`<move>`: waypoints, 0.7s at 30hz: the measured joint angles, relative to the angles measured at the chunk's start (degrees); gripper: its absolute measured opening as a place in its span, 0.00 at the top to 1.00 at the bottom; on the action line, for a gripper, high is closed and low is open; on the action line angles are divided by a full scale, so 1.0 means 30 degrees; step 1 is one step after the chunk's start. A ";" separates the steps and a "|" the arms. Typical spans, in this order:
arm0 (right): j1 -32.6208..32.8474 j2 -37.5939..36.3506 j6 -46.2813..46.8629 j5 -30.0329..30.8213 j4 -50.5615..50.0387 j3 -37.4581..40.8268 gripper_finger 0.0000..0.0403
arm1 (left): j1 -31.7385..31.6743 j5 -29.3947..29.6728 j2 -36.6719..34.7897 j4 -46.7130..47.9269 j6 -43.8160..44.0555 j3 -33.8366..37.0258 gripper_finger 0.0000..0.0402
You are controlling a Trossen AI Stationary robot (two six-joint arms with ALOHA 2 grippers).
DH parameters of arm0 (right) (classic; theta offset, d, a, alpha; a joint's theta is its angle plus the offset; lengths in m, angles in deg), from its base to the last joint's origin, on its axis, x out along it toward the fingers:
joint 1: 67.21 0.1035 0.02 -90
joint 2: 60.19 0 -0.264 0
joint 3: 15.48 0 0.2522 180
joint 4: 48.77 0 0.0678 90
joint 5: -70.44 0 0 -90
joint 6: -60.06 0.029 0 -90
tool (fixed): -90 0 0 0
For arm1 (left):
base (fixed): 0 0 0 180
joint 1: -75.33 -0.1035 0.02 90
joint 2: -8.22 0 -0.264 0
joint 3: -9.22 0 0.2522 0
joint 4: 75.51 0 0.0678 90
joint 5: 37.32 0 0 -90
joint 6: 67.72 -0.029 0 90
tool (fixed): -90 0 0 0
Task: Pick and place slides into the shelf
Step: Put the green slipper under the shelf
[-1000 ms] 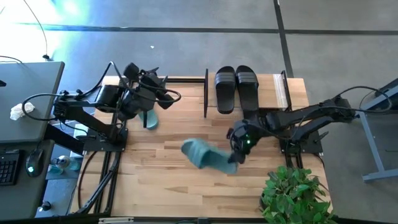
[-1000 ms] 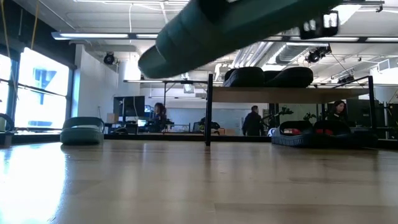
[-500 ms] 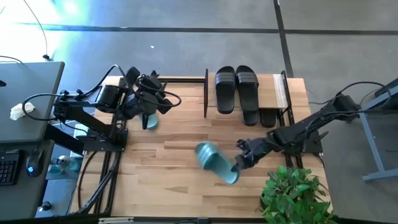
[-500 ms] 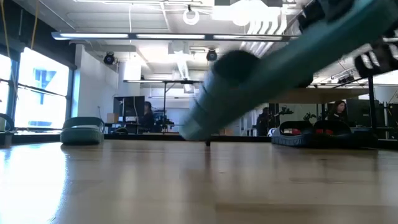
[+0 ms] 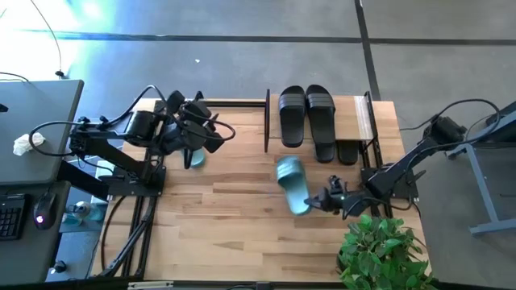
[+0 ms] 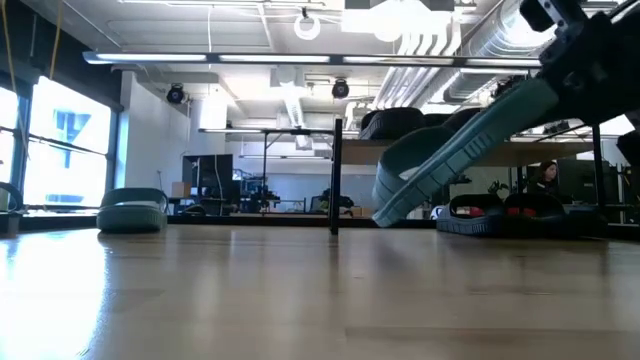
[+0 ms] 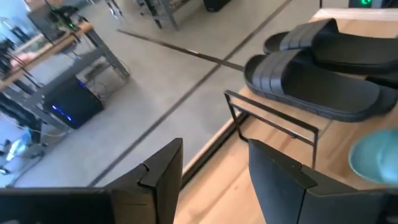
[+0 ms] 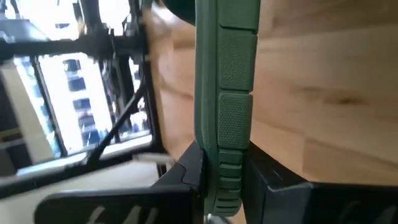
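One sage-green slide [image 5: 292, 185] hangs tilted over the table in front of the shelf [image 5: 364, 121], with my right gripper [image 5: 326, 198] shut on it. In the low view that slide [image 6: 450, 155] slopes with its toe lowest. The other green slide [image 5: 196, 158] lies on its sole at the table's far left, below my left gripper [image 5: 203, 133]. My left gripper [image 7: 214, 180] is open with nothing between its fingers. A black pair [image 5: 306, 117] rests sole-down on the shelf's wooden top. Another black slide [image 5: 347, 151] shows under the board. My right gripper pinches the green slide's heel end [image 8: 227, 171] between its two fingers [image 8: 186, 177], one on each flat face, with the sole's edge showing between them. The fingers come from the table's right, slanting down, and lie along the slide. The slide is lifted clear, its toe [image 6: 385, 212] lowest.
A potted plant [image 5: 383, 250] stands at the table's near right corner, close to my right arm. An open black metal frame [image 5: 234, 103] runs along the far edge left of the shelf. Bare wood lies across the table's middle and near side.
My right gripper has dropped and swung toward the table's right edge, rolling as it went. The green slide it holds has turned from lying across the table to pointing at the shelf. The slide's toe has sunk close to the table.
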 joint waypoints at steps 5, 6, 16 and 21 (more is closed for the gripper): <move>-0.0035 0.0000 0.1238 0.1439 -0.1501 0.0009 0.92 | 0.0000 -0.0508 0.0015 0.0006 0.0674 0.1539 0.59; -0.0178 0.0000 0.1280 0.1486 -0.1748 0.0009 0.92 | 0.0000 -0.0562 0.0007 -0.0091 0.0867 0.1956 0.59; -0.2627 0.0853 0.1480 0.1719 -0.2877 0.0009 0.92 | 0.0000 -0.3527 0.0000 -0.3437 0.3897 0.7932 0.59; -0.3712 0.2228 0.0783 0.0834 -0.2055 0.0009 0.92 | 0.0000 -0.7271 0.0000 -0.8603 0.3955 1.1298 0.59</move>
